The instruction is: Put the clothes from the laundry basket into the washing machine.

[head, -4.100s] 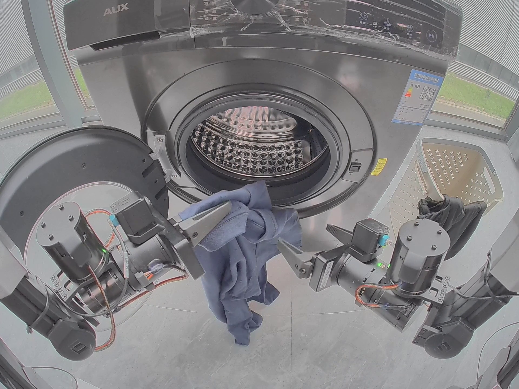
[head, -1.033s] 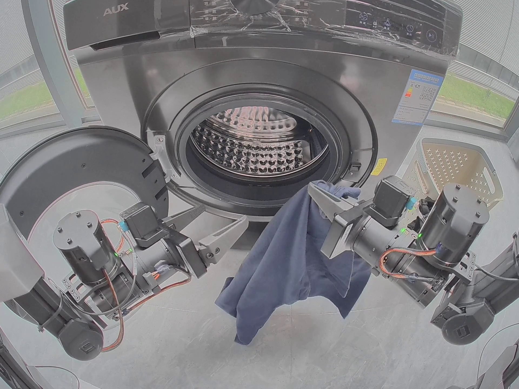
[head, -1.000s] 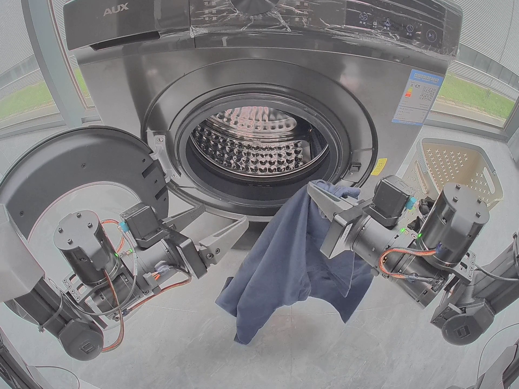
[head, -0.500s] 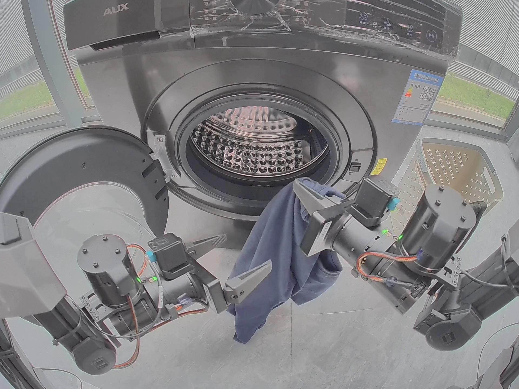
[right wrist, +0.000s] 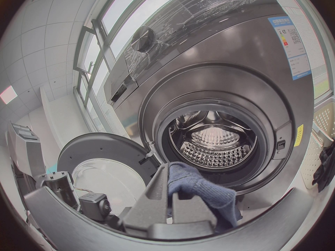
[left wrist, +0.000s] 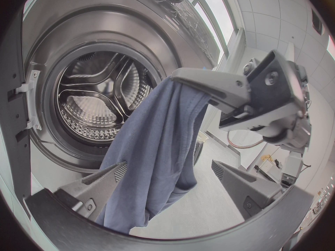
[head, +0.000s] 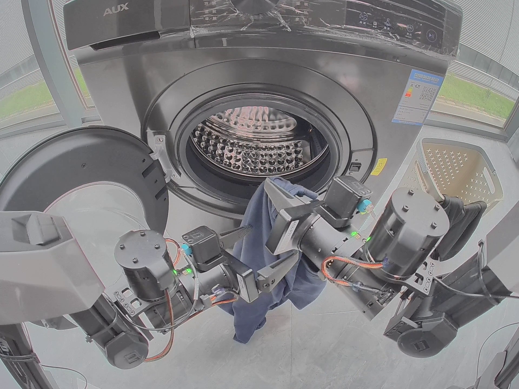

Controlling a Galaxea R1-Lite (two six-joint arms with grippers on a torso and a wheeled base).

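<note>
We are pinching the top of the blue garment point(head: 255, 220) in our closed right claw point(head: 274, 186), just in front of the lower rim of the washing machine's point(head: 378, 109) drum opening point(head: 254, 147). The garment is hanging lengthwise, long axis vertical, loose end pointing at the floor point(head: 324, 352). Our left claw point(head: 270, 242) is gaping wide around its middle. The door point(head: 81, 163) is standing swung out to our left, and the laundry basket point(head: 459, 163) is sitting to our right.

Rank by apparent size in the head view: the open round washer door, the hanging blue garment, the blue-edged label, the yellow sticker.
1. Open round grey washer door
2. Hanging blue garment, partly hidden
3. Blue-edged label
4. Yellow sticker
</note>
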